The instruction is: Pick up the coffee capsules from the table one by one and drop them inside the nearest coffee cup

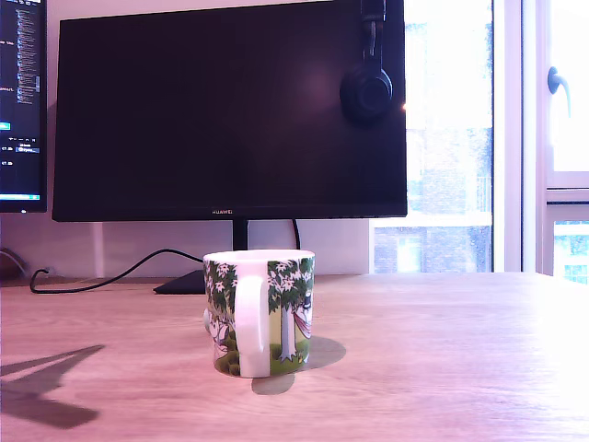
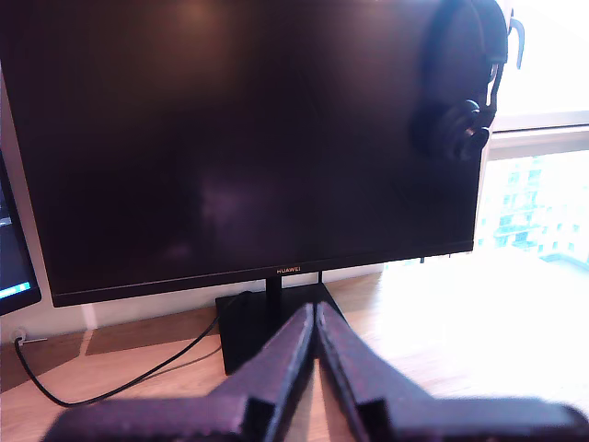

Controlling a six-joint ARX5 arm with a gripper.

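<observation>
No coffee capsules show in either view; the gripper [image 2: 315, 313], fingers pressed together and empty, points at the monitor [image 2: 239, 138] behind the coffee cup [image 1: 260, 311]; the cup is absent from the wrist view.

1. A large dark monitor [image 1: 230, 110] stands at the far side, on a black stand [image 2: 267, 322].
2. Black headphones [image 1: 366, 87] hang over its upper corner, on the exterior view's right.
3. A black cable [image 1: 101, 276] trails toward the exterior view's left.
4. A second screen [image 1: 20, 101] shows at that edge.
5. A bright window [image 1: 479, 138] lies far right.

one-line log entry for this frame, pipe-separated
gripper: shut, empty, raised, facing monitor | mug: upright on table, handle toward exterior camera | capsules: none clearly visible | headphones: hung on monitor
</observation>
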